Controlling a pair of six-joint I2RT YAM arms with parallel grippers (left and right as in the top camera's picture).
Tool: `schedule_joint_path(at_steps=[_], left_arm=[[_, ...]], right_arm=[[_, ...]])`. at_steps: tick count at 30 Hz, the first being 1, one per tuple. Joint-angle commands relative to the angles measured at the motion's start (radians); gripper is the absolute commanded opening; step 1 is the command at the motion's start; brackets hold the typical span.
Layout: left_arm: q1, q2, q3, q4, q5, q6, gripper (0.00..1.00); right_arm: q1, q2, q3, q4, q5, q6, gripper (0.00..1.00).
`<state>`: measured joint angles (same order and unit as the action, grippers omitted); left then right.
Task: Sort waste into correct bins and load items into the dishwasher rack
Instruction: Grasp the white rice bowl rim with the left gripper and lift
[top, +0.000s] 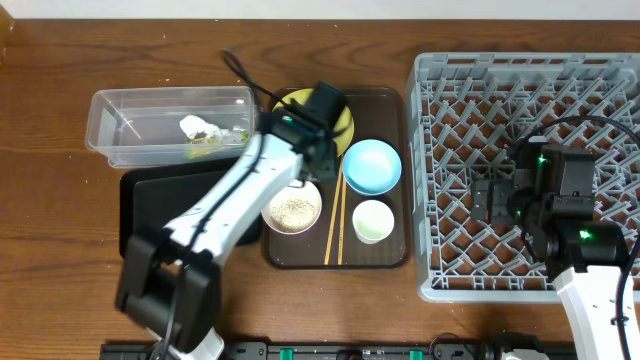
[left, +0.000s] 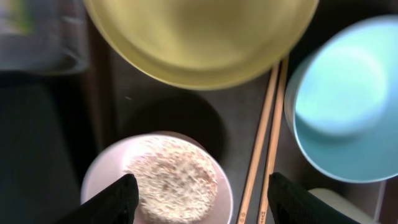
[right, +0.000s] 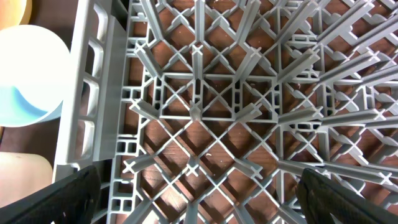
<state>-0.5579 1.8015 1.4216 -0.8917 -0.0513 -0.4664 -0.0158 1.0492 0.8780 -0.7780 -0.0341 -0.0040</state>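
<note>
The white bowl (top: 292, 210) holds loose rice (left: 171, 177) on the brown serving tray (top: 385, 255). My left gripper (top: 303, 172) hangs open and empty above this bowl (left: 99, 177), its left finger over it and its right finger beyond the chopsticks. The yellow plate (top: 347, 118) (left: 199, 37), light blue bowl (top: 371, 165) (left: 342, 106), white cup (top: 373, 220) and chopsticks (top: 334, 215) (left: 264, 143) lie on the same tray. The tissue (top: 194, 125) and green-yellow wrapper (top: 215, 140) lie in the clear tub (top: 130, 110). My right gripper (top: 487, 200) (right: 199, 205) is open and empty above the grey rack (top: 530, 70) (right: 236, 106).
The black tray (top: 145, 200) lies in front of the clear tub, partly under my left arm. The rack's left wall (right: 84, 93) stands between my right gripper and the blue bowl (right: 18, 106) and the cup (right: 22, 177).
</note>
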Motion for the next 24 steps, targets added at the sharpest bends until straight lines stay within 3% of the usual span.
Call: schedule_joint_path(at_steps=[1,8,10,13,17,20,24], left_arm=[[-0.040,0.059,-0.013,-0.009,0.000,0.016,0.68],[-0.088,0.175,-0.013,-0.024,0.000,-0.025,0.61],[-0.089,0.204,-0.013,-0.025,0.003,-0.025,0.55],[-0.089,0.231,-0.013,-0.027,0.026,-0.025,0.33],[-0.089,0.229,-0.013,-0.032,0.025,-0.025,0.14],[-0.089,0.229,-0.012,-0.035,0.025,-0.025,0.07],[-0.089,0.216,-0.010,-0.052,0.025,-0.024,0.06]], right_arm=[[-0.009,-0.002,0.023,-0.001,-0.008,0.015,0.99],[-0.009,-0.002,0.023,-0.004,-0.008,0.015,0.99],[-0.009,-0.002,0.023,-0.004,-0.008,0.015,0.99],[-0.009,-0.002,0.023,-0.004,-0.008,0.015,0.99],[-0.009,-0.002,0.023,-0.004,-0.008,0.015,0.99],[-0.009,-0.002,0.023,-0.004,-0.008,0.015,0.99],[-0.009,-0.002,0.023,-0.004,-0.008,0.015,0.99]])
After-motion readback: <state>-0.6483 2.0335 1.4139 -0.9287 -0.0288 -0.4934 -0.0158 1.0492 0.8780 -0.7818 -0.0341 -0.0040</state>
